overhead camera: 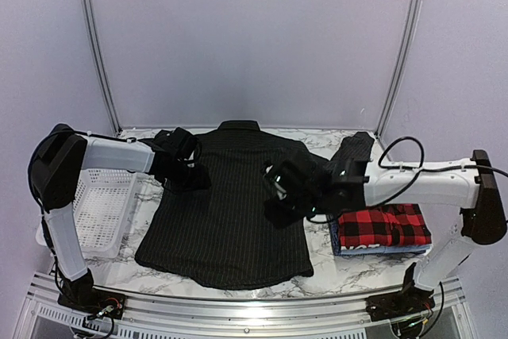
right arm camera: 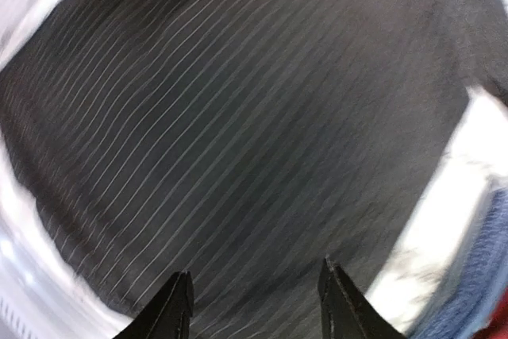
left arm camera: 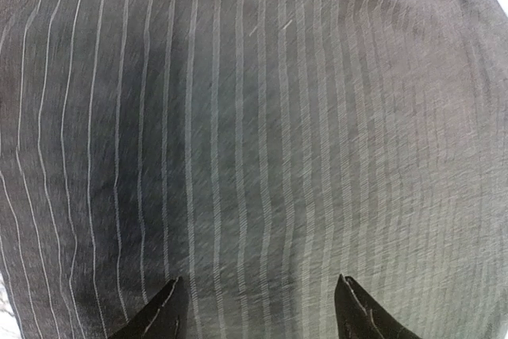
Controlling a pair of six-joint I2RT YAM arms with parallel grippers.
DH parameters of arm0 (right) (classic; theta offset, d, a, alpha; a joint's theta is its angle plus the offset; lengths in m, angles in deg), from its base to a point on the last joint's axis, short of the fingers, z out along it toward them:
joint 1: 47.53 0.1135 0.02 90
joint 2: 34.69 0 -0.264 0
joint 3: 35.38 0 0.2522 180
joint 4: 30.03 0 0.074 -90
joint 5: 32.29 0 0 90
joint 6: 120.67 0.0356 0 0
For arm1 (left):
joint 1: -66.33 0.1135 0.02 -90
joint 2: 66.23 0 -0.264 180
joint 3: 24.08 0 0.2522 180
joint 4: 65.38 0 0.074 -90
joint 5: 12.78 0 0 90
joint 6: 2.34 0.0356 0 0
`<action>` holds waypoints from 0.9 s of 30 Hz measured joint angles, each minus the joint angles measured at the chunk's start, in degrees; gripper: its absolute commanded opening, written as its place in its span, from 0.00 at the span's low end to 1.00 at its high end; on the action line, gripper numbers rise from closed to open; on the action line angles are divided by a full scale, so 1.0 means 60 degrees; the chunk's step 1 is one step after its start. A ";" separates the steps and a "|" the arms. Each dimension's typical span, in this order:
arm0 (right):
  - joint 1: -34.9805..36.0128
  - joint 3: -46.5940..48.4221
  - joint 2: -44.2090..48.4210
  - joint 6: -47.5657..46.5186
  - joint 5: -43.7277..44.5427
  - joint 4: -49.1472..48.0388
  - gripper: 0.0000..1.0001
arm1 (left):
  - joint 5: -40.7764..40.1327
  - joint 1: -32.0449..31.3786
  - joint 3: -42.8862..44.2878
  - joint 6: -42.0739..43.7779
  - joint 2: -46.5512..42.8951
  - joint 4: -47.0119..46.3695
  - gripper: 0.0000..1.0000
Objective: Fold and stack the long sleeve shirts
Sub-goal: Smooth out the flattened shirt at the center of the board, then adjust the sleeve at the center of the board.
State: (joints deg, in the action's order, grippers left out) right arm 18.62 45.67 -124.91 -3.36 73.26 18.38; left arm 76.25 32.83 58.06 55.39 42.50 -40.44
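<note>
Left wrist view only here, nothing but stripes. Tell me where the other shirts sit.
Observer: The red plaid shirt lies folded on a blue one, to the right of the black shirt.
Operator: Report the right tool.
Observer: The right tool hangs open over the black shirt's right half, gripping nothing.
Operator: Name what's on my left.
Observer: A white basket, just left of the black shirt.

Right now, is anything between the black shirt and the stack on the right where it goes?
Nothing visible does. The black shirt lies spread mid-table; only bare table separates its right edge from the plaid shirt stacked on the blue one.
</note>
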 measured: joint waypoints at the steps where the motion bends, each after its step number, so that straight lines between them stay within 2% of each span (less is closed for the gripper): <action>1: -0.0470 0.0047 0.0153 -0.0109 0.0069 -0.0051 0.53 | 0.0015 0.0000 0.0117 0.0033 -0.0011 0.0011 0.67; 8: -0.4816 0.0284 0.0379 -0.1013 0.0084 -0.1464 0.54 | 0.0306 -0.0091 0.0576 0.0117 -0.0397 0.0219 0.68; 13: -0.7136 0.1158 -0.0907 -0.1249 -0.0222 -0.2288 0.51 | 0.0412 -0.0324 0.0652 0.0138 -0.0929 0.0656 0.68; 19: -0.8553 0.3391 -0.3636 -0.1231 -0.0346 -0.2605 0.50 | 0.0656 -0.0517 0.0448 0.0175 -0.2087 0.1060 0.69; 27: -0.9289 0.7424 -0.7246 -0.0827 -0.0433 -0.1942 0.47 | 0.1399 -0.0517 -0.0018 0.0244 -0.3082 0.1217 0.69</action>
State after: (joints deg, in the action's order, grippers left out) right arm -37.11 90.22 -168.38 -8.32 70.66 6.73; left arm 84.64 29.73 57.96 56.86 24.00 -33.14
